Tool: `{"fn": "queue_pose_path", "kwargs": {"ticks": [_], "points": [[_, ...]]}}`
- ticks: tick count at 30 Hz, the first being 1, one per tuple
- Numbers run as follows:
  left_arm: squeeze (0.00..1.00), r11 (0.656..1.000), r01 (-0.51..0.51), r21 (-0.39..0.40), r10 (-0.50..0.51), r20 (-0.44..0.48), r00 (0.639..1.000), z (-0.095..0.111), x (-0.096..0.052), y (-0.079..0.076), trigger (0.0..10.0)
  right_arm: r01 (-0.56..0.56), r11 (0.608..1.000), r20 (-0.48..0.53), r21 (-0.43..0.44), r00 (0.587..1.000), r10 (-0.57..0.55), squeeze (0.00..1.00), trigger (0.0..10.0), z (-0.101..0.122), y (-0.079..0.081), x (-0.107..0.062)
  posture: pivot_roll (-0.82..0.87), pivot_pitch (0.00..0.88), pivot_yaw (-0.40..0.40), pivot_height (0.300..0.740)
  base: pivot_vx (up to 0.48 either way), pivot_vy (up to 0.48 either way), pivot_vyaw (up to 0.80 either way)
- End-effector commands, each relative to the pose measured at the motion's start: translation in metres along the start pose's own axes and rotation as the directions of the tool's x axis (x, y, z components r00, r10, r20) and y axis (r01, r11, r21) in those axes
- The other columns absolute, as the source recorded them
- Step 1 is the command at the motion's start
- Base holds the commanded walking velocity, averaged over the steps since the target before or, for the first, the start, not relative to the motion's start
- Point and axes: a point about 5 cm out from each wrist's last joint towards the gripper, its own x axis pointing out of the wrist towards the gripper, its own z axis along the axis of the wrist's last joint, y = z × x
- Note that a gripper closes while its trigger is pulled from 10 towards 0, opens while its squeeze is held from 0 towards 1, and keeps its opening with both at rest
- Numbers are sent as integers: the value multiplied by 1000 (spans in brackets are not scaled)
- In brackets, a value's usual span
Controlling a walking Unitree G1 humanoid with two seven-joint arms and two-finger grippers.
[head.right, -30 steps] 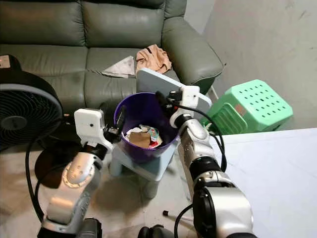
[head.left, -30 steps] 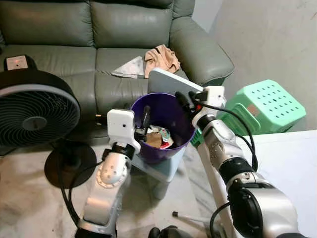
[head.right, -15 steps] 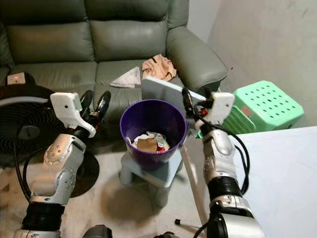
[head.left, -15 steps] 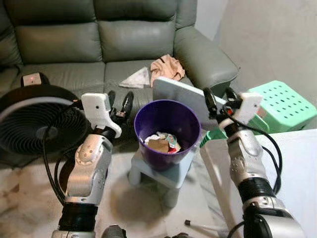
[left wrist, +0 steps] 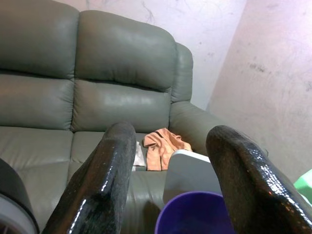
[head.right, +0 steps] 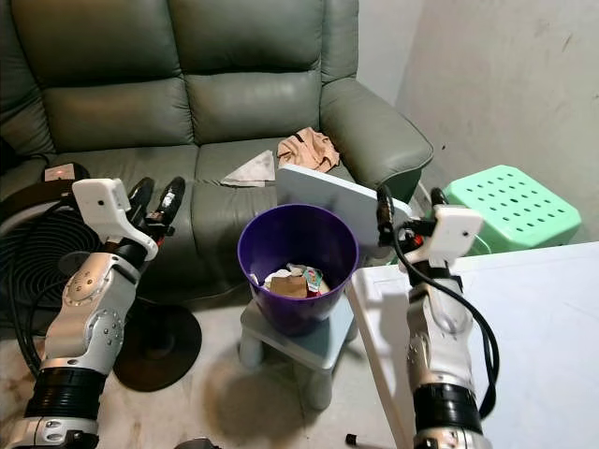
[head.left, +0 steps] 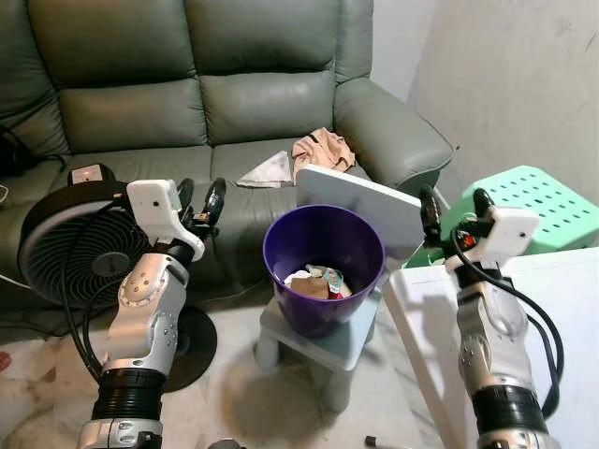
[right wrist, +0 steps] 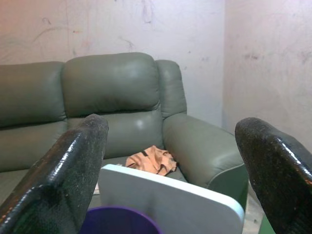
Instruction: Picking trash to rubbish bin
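Observation:
A purple bin stands on a small pale blue stool in front of the sofa. It holds crumpled paper and wrappers. My left gripper is raised to the left of the bin, open and holding nothing. To the right of the bin my right gripper is also raised, open and bare. On the sofa seat lie a crumpled tan cloth and a white tissue. The left wrist view looks between its fingers at the bin rim.
A pale board leans behind the bin. A black floor fan stands at my left, its cable trailing on the floor. At the right are a white table and a green plastic stool. A green-grey sofa fills the back.
Both grippers have drawn back from the bin rim and moved apart, left one leftward, right one rightward. The camera has pulled back and risen, so the whole scene has shifted.

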Motion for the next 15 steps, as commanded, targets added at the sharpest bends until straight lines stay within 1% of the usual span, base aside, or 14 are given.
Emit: {"fn": "queue_pose_path", "kwargs": {"ticks": [1, 7, 8, 9, 11, 15], "points": [[0, 1000, 14, 6, -14, 1, 1000, 0, -3, 2, 10000, -6, 1000, 2, -17, 1000, 6, 1000, 10000, 4, 0, -1, 72, 0, -19, 715, 0, 0, 0], [0, 1000, 10, 21, -10, 11, 1000, 1, -9, 7, 10000, 16, 999, -20, -35, 1000, -17, 1000, 10000, 4, -2, -7, 72, 0, -20, 715, 0, 0, 0], [0, 999, 1, 37, -2, 2, 1000, 0, -10, 10, 10000, 19, 999, -23, -31, 1000, -20, 1000, 10000, 4, -1, -8, 76, 0, -19, 715, 0, 0, 0], [0, 999, -7, 51, 8, -5, 1000, -1, -15, 14, 10000, 22, 999, -27, -33, 999, -23, 1000, 10000, 2, 0, -13, 77, 0, -20, 715, 0, 0, 0], [0, 1000, -11, 9, 11, 23, 1000, 0, -20, 15, 10000, 14, 999, -32, -32, 999, -15, 1000, 10000, 1, 5, -16, 82, 0, -22, 715, 0, 0, 0], [0, 999, 0, -46, 2, 42, 999, 0, -21, 12, 10000, -12, 997, -44, -77, 999, 9, 1000, 10000, -1, 9, -17, 80, 0, -23, 715, 0, 0, 0]]}}
